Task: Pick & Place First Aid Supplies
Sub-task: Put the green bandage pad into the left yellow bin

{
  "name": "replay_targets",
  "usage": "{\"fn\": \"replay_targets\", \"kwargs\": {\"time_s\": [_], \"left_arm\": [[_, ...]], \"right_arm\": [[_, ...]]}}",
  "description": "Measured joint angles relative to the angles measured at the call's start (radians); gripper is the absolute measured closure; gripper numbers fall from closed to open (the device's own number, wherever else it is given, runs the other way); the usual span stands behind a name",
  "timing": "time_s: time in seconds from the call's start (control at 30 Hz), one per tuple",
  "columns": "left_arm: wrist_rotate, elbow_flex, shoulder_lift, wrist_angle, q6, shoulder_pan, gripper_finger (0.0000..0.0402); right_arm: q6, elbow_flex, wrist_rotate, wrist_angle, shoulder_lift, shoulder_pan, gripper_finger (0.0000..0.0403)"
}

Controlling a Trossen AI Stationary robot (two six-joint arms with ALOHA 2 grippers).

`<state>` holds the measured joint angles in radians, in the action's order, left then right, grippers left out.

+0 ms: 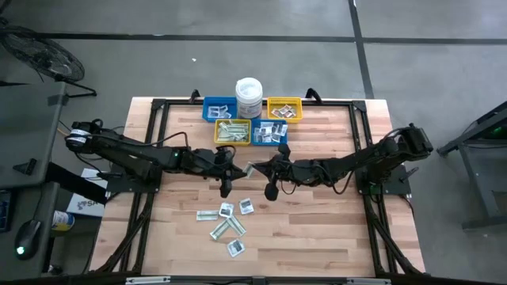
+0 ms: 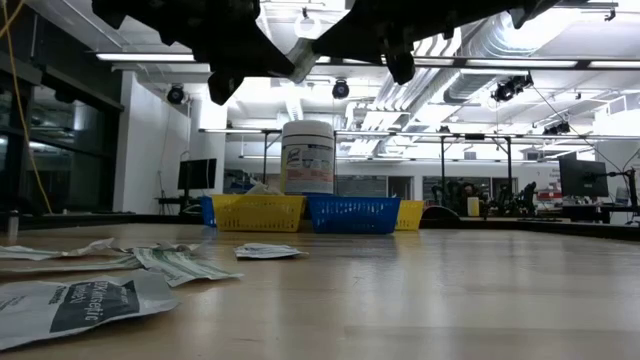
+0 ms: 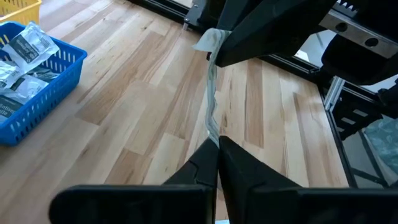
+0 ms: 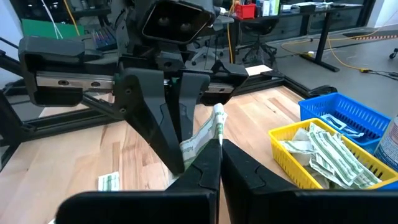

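Above the middle of the counter (image 1: pixel 317 229), the left tool (image 3: pixel 217 142) and the right tool (image 4: pixel 220 142) each pinch an end of one pale green-and-white strip (image 3: pixel 212 93), held between them. More packets (image 1: pixel 226 222) lie scattered below on the wood.

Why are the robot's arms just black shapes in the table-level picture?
Low view: the ceiling light strips shine from behind the left arm and the right arm, so both show as silhouettes; the wooden table carries a pale sheen. High view: the light is even, with no glare on the table.
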<state>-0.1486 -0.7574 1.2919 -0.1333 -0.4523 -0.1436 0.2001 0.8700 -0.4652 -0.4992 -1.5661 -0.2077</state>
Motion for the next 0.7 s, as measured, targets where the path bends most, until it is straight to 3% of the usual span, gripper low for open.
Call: {"fn": "replay_targets", "kwargs": {"time_s": [0.37, 0.7], "left_arm": [[0.001, 0.0, 0.0, 0.002, 0.0, 0.0, 0.04], [-0.027, -0.001, 0.0, 0.035, 0.003, 0.01, 0.0401]], "right_arm": [[0.009, 0.0, 0.004, 0.0, 0.0, 0.0, 0.0394], [0.035, 0.0, 0.002, -0.106, 0.004, 0.018, 0.0265]]}}
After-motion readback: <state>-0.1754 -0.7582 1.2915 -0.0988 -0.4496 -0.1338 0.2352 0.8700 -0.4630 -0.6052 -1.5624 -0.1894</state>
